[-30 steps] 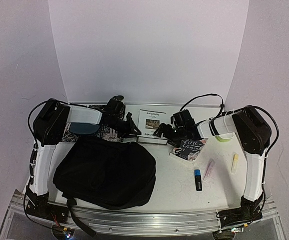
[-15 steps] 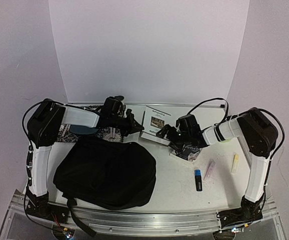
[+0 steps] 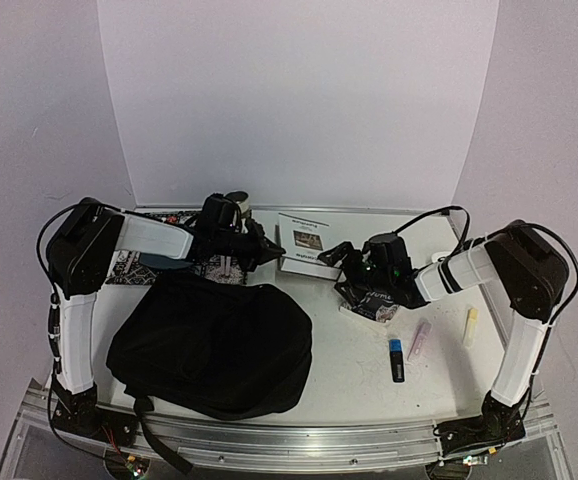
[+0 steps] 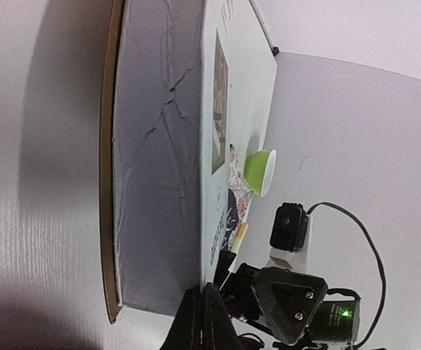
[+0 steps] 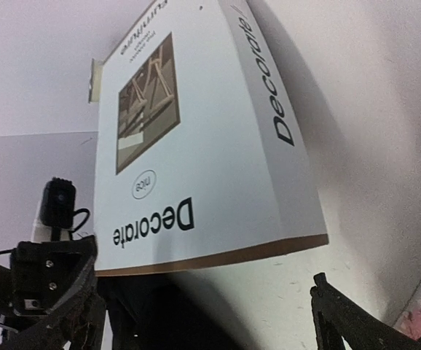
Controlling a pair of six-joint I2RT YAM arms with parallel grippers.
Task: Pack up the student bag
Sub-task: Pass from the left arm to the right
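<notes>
The student bag (image 3: 209,345), black and floppy, lies slumped at the front left of the table. Behind it a white book titled "Decorate" (image 3: 304,245) rests tilted, one side raised. My left gripper (image 3: 262,250) is shut, and its tips (image 4: 205,321) press against the book's (image 4: 159,146) lower corner. I see nothing between the fingers. My right gripper (image 3: 337,258) stands wide open just short of the book's (image 5: 196,146) near edge. In the right wrist view its two fingers stand far apart at the bottom (image 5: 210,324), with bare table and shadow between them.
A patterned paperback (image 3: 374,298) lies under the right wrist. A pink stick (image 3: 419,340), a yellow marker (image 3: 470,327) and a black-and-blue marker (image 3: 396,360) lie to the front right. A green cup (image 4: 260,171) stands beyond the book. A teal plate (image 3: 159,262) sits under the left arm.
My left gripper has closed and drawn back left at the book's edge. My right gripper has dropped low and moved right, facing the book, which has turned and tipped.
</notes>
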